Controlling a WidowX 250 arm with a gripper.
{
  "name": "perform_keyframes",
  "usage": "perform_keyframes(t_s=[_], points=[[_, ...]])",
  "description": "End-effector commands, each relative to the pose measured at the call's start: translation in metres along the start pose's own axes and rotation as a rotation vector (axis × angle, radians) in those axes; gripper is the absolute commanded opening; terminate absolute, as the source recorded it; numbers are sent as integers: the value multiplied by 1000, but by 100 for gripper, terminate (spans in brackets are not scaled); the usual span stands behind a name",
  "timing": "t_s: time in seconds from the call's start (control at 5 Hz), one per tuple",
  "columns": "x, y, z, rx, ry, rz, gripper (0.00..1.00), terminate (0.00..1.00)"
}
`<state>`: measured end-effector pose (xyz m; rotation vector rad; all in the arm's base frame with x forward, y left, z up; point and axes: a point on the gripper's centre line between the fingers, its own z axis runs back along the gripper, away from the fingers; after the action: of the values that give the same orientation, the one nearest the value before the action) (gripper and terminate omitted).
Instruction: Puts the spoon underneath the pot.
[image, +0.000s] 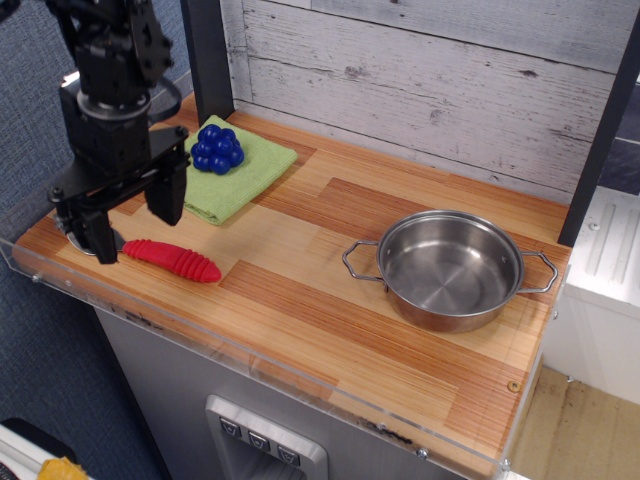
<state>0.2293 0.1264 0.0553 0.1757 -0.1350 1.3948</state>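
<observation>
The spoon (172, 260) lies on the wooden counter at the front left, its ribbed red handle pointing right. Its silver bowl is mostly hidden behind my gripper's left finger. My black gripper (134, 226) is open and hangs over the spoon's bowl end, one finger in front of the bowl and the other behind the handle. It holds nothing. The pot (449, 269) is a shallow steel pot with two wire loop handles. It stands empty at the right of the counter, far from the gripper.
A green cloth (236, 175) lies at the back left with a blue bunch of toy grapes (217, 148) on it. A clear plastic rim (260, 365) runs along the counter's front and left edges. A grey plank wall stands behind.
</observation>
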Motion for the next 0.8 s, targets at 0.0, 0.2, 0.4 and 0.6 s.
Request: perform_keyframes(t_s=[0.0, 0.2, 0.4, 0.6], points=[[5, -4, -7, -44, -61, 113, 100, 0], [3, -6, -17, -73, -52, 158, 100, 0], [1, -8, -27, -123, -47, 207, 100, 0], [1, -7, -31, -161, -35, 262, 100, 0]])
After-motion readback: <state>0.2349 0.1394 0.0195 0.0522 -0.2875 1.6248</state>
